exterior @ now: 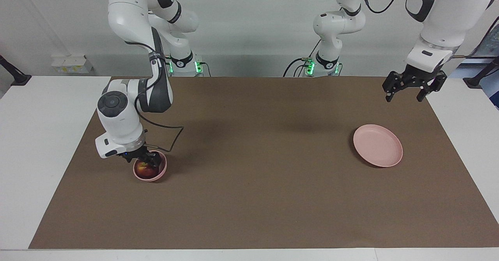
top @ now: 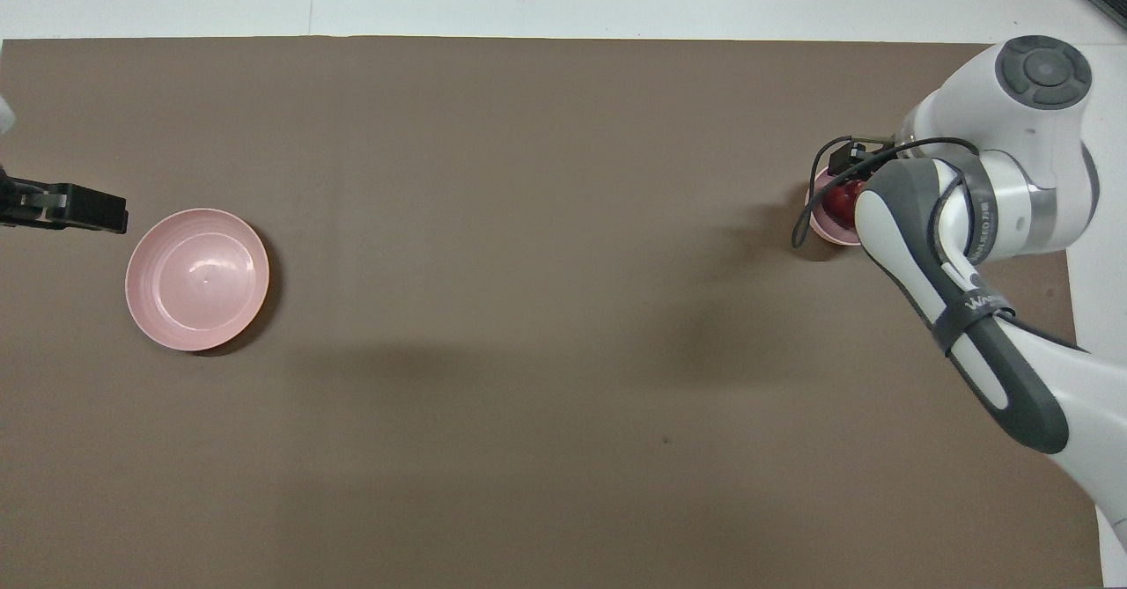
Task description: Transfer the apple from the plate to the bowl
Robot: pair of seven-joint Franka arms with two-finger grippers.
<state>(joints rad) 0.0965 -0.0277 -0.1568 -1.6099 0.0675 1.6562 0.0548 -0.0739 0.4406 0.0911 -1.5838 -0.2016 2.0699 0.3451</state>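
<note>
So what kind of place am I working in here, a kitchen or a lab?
Most likely a robotics lab or test cell, not a kitchen. Two arms are mounted at a white table covered by a brown mat, with a bare wall and cabling. The only props are a plate, bowl and apple.
</note>
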